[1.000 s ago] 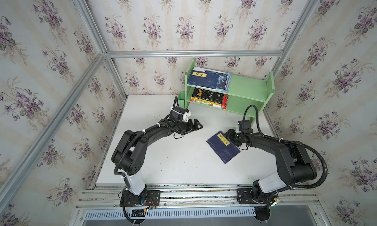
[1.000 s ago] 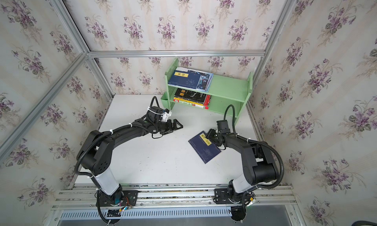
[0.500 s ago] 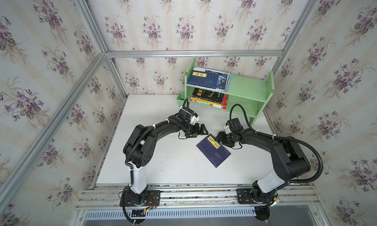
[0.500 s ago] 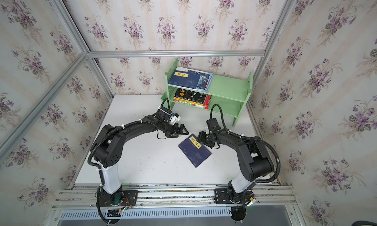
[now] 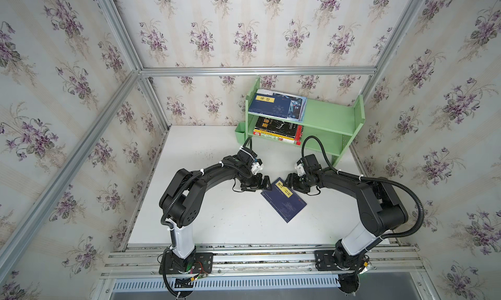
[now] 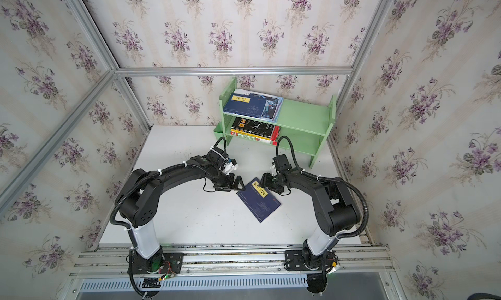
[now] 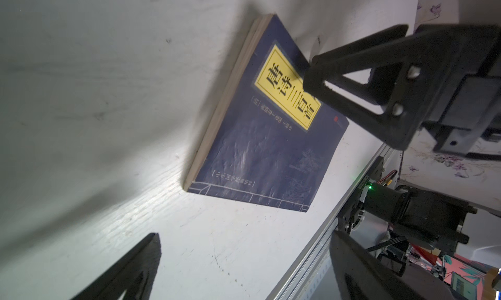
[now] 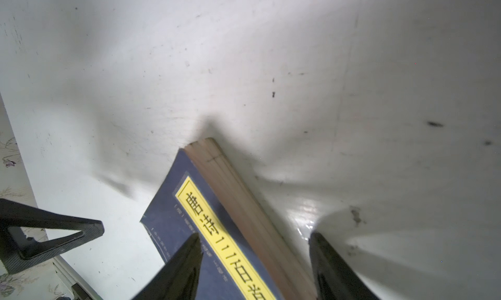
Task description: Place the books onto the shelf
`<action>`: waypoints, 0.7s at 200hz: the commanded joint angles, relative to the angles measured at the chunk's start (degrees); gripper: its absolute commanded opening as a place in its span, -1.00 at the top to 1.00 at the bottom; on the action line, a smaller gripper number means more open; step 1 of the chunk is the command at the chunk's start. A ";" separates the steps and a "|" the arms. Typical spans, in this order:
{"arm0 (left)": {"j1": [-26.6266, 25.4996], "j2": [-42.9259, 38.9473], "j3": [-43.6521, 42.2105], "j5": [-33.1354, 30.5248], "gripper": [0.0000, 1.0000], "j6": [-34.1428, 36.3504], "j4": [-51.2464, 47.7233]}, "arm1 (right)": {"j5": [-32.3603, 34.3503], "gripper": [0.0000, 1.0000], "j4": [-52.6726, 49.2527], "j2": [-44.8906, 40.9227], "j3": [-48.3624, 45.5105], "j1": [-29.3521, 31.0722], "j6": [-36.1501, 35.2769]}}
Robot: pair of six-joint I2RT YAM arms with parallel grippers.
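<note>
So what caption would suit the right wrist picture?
Open right end effector straddles the page edge of a navy yellow-labelled paperback lying on the white tabletop.

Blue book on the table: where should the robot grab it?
Probably the long page edge beside the yellow label, coming from the right gripper's side. The book lies flat, and that gripper's open jaws straddle this edge, so it could tip it up.
</note>
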 commanded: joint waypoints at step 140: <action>-4.76 7.61 6.36 -0.76 -0.99 6.02 -3.78 | 1.00 -0.37 -2.31 -6.28 -7.26 0.03 -3.49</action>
